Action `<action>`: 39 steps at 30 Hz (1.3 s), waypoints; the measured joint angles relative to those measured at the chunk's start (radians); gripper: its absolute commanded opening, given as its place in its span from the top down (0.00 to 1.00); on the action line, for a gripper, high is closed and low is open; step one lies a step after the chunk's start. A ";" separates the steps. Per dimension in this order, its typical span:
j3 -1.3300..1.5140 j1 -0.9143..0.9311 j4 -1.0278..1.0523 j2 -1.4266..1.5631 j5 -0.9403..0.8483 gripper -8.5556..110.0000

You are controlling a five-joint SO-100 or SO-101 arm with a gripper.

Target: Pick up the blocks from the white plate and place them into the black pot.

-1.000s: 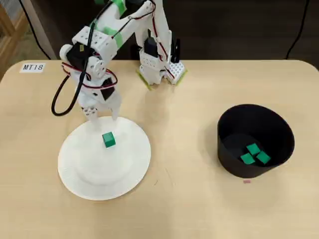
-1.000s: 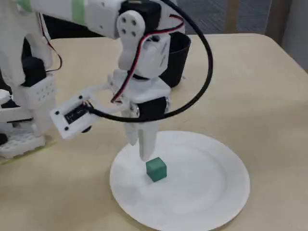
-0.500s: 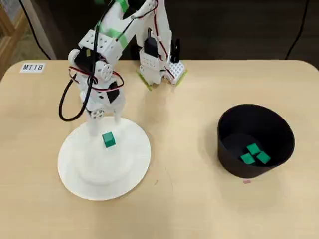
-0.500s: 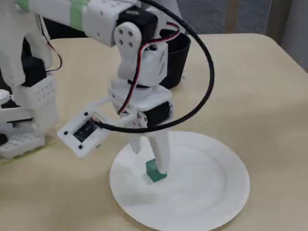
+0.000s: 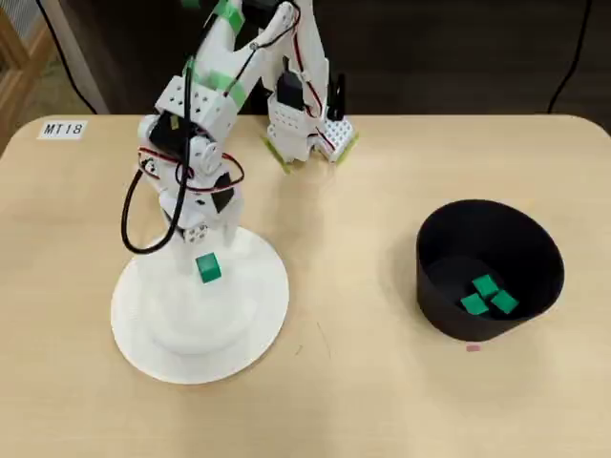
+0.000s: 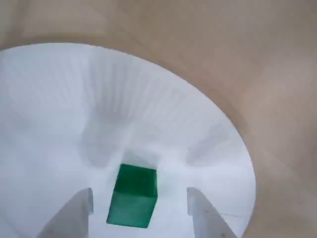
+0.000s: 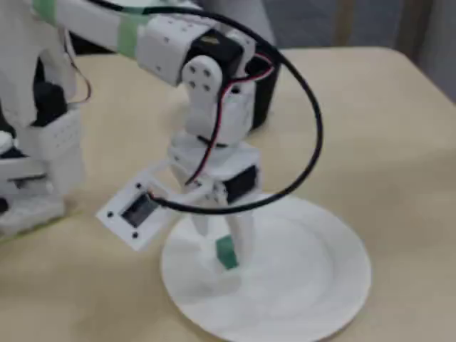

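Note:
One green block [image 5: 208, 268] lies on the white plate [image 5: 239, 324], toward its far side. My gripper [image 5: 206, 258] is open and lowered over it, one white finger on either side. In the wrist view the block [image 6: 132, 196] sits between the two fingertips [image 6: 79, 210] with gaps on both sides, on the plate [image 6: 74, 99]. The fixed view shows the fingers [image 7: 244, 235] straddling the block [image 7: 226, 252] just above the plate [image 7: 306, 285]. The black pot [image 5: 535, 239] stands at the right with three green blocks [image 5: 485, 295] inside.
The arm's base [image 5: 305, 129] is fixed at the table's far edge. A label reading MT18 [image 5: 63, 128] is at the far left. Bare table lies between the plate and the pot [image 7: 265, 85], which stands behind the arm in the fixed view.
The gripper has come down and forward from the plate's far rim, and its open fingers now stand on both sides of the block. The block has not moved.

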 measured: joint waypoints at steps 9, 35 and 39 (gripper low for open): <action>0.002 -0.006 -0.055 -0.020 0.000 0.81; -0.014 -0.396 -0.489 0.495 -0.132 0.95; -0.017 -0.620 -0.465 0.569 -0.152 0.95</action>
